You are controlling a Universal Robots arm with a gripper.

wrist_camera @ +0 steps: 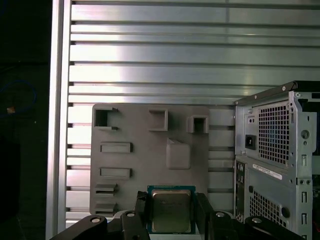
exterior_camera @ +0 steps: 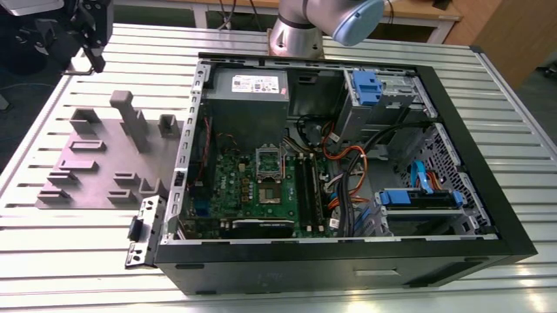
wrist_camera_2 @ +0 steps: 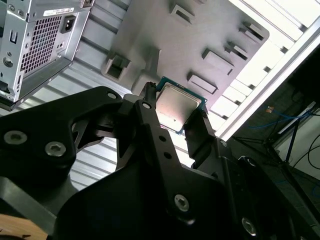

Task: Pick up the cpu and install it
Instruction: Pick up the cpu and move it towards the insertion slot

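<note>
Here, the gripper (wrist_camera: pixel 171 214) is clamping the cpu (wrist_camera: pixel 171 207) by two opposite edges, its black fingers (wrist_camera_2: pixel 152 125) pressing shut against the chip's sides. The chip is hanging in the air near the grey tray (wrist_camera: pixel 150 160), its silver face showing in both wrist views. In the exterior view, the open computer case (exterior_camera: pixel 348 270) is lying on the slatted metal table (exterior_camera: pixel 70 248), just beside the tray.
</note>
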